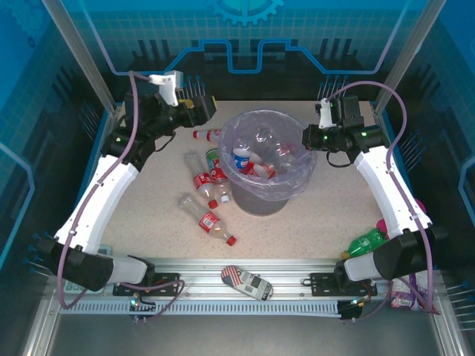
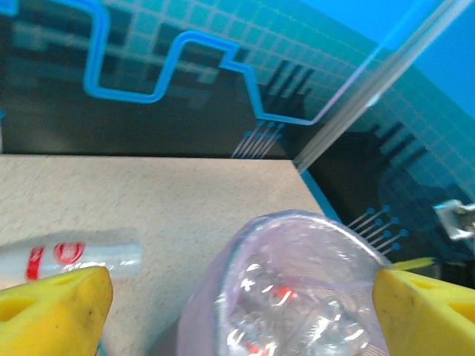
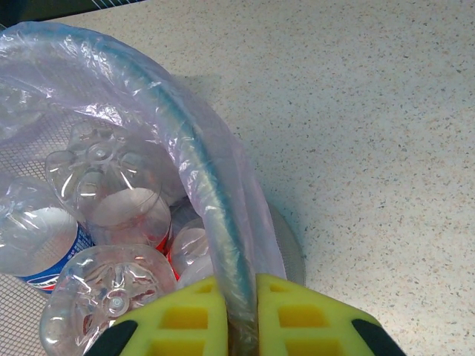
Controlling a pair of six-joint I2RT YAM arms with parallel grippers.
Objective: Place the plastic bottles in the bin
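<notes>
The bin [image 1: 257,116], dark grey with a lavender bag, stands mid-table and holds several plastic bottles [image 1: 242,159]. My right gripper [image 1: 306,139] is shut on its right rim; in the right wrist view the yellow pads [image 3: 194,320] pinch the bagged rim [image 3: 211,222], with intact bottles [image 3: 104,211] inside. My left gripper [image 1: 203,111] hovers open behind the bin's left side. Its yellow fingers [image 2: 52,311] stand wide apart over the bin rim [image 2: 297,222], nothing between them. Several bottles [image 1: 211,222] lie left of the bin, one [image 2: 70,256] near the left finger.
A solid green bottle [image 1: 367,241] lies by the right arm's base. A striped flattened object [image 1: 247,282] rests on the front rail. Blue enclosure walls [image 1: 245,30] and metal posts close in the back and sides.
</notes>
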